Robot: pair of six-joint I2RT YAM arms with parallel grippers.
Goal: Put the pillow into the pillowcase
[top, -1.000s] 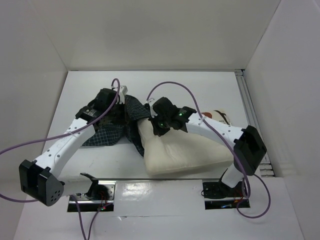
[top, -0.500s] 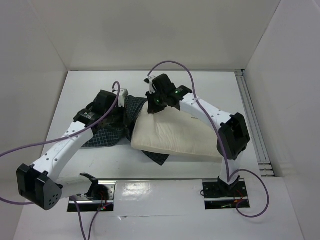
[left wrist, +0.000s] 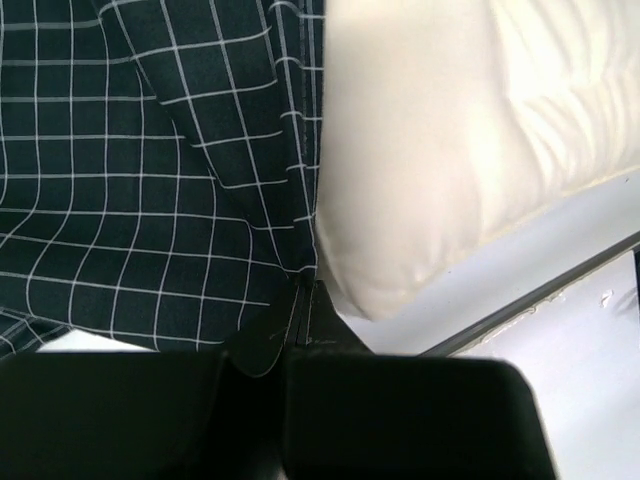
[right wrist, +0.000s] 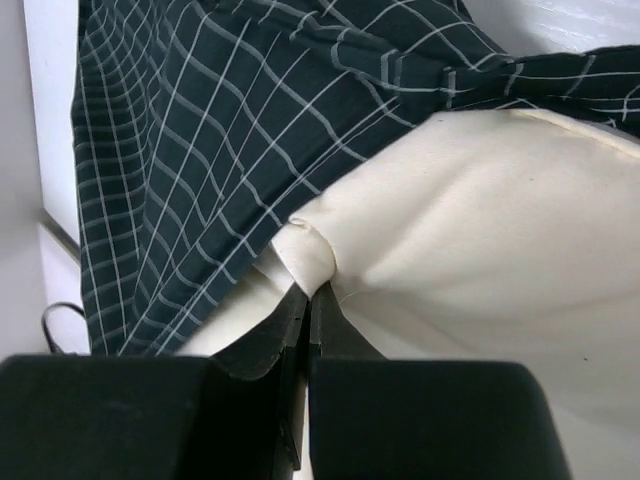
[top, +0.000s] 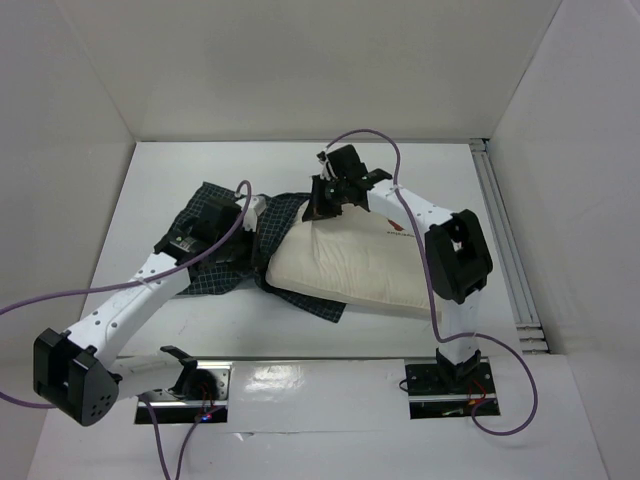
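A plump cream-white pillow (top: 365,270) is lying across the middle of a white table (top: 420,165), seen from above, with small print showing on its right end. A dark navy pillowcase (top: 215,250) with a fine white grid is lying crumpled against the pillow's left end. One flap of it is poking out from under the pillow's near edge, and it is unclear whether any of the pillow is sitting inside the opening. Both arms are reaching in toward that left end, the left arm over the checked cloth and the right arm over the pillow's far corner. In the right wrist camera, the right gripper (right wrist: 308,298) is pressing its jaws together on a small pinched fold of the pillow's cream fabric, with the checked cloth draping just behind it. In the left wrist camera, the left gripper (left wrist: 303,300) is clamping its jaws on the edge of the pillowcase, right beside the pillow's rounded corner. Purple cables (top: 60,300) are looping away from both arms.
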